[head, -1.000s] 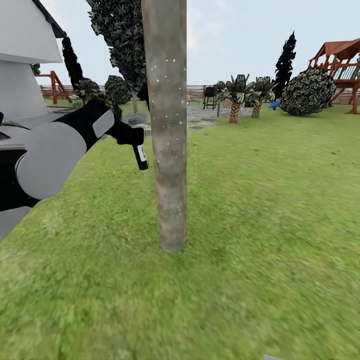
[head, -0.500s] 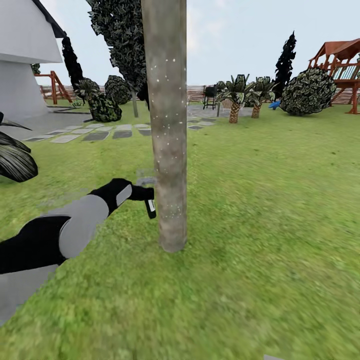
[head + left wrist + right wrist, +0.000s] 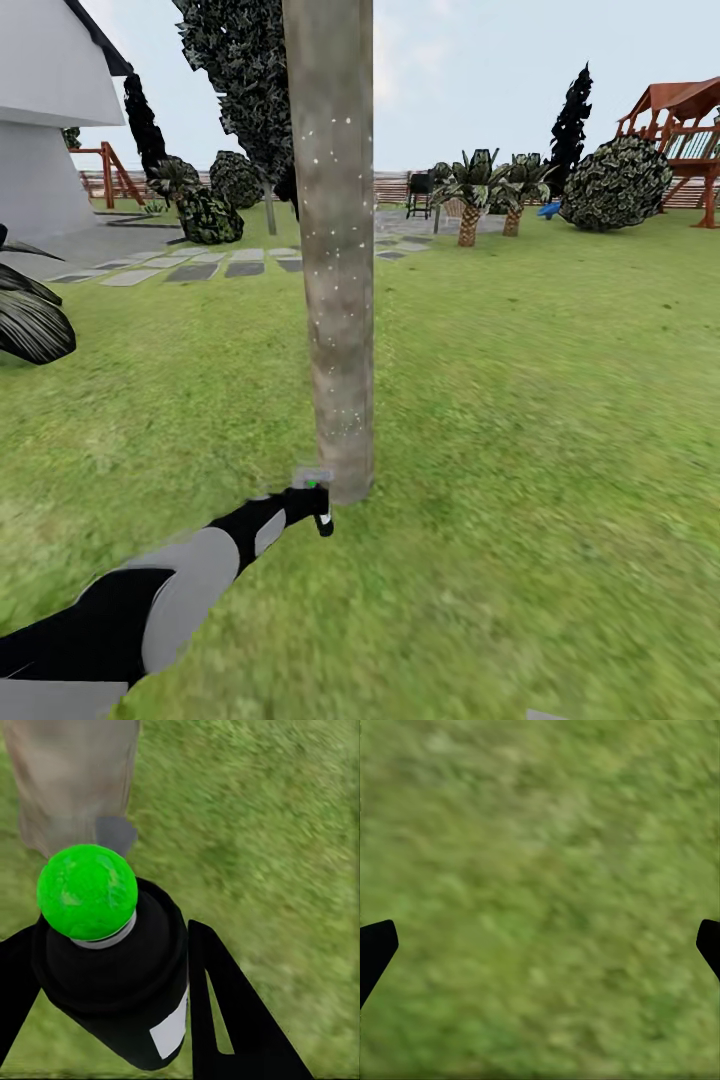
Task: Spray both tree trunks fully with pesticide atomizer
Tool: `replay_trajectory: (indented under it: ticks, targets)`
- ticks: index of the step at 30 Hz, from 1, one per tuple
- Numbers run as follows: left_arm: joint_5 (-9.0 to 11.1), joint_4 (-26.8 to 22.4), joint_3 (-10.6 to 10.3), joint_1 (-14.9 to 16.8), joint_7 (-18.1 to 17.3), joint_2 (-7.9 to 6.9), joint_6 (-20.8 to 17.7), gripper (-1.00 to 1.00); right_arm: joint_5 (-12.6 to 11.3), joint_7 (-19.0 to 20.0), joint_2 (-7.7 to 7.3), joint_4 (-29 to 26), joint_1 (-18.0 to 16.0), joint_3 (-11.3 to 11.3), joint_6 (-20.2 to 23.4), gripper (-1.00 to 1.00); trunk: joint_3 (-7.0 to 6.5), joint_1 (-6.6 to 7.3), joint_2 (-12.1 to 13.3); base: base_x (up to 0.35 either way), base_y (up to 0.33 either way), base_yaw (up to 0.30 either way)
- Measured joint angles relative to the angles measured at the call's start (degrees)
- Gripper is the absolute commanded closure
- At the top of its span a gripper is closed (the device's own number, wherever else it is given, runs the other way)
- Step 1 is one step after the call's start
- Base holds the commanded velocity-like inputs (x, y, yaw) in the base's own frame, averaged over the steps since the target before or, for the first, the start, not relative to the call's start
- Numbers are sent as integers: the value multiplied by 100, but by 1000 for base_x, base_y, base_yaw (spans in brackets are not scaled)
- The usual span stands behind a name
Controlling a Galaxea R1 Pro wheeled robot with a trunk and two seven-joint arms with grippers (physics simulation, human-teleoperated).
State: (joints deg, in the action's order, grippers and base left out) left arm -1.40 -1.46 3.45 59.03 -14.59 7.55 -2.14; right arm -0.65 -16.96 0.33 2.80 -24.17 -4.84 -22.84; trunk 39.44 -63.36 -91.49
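A thick grey-brown tree trunk (image 3: 335,250) with tiny white specks stands straight ahead on the lawn. My left gripper (image 3: 312,498) is down by its base, shut on the pesticide atomizer (image 3: 322,512), which sits just left of the foot of the trunk. In the left wrist view the atomizer (image 3: 112,975) is a black bottle with a white label and a bright green round top, clamped between the two black fingers (image 3: 225,1005), with the tree trunk (image 3: 75,780) close beyond it. My right gripper (image 3: 540,945) is open over bare grass.
A white house wall (image 3: 50,120) and a dark leafy plant (image 3: 30,320) are at the left. Grey stepping stones (image 3: 190,270) lead back. Short palms (image 3: 470,200), a round bush (image 3: 615,185) and a wooden playset (image 3: 685,130) stand far off; lawn lies all around.
My left arm has swept down along the trunk with the atomizer, from about mid-height to the base. The view itself has not shifted.
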Motion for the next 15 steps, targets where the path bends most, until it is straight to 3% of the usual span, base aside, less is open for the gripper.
replay_trajectory:
  ticks: [3, 7, 15]
  targets:
    - [7, -13, 16, -294, -5, 7, 265, 100, 0, 0, 8, -1, 0, 0, 0, -100, -1, 0, 0, 0, 0, 0]
    - [12, -18, 27, -423, -7, 5, 387, 100, -3, 1, 10, -2, 0, 0, 1, -100, -1, 0, 0, 0, 90, 0]
    - [5, -17, 27, -457, -6, -6, 379, 100, -8, 3, 18, -3, 0, 0, 3, -100, -1, 0, 0, 0, 279, 0]
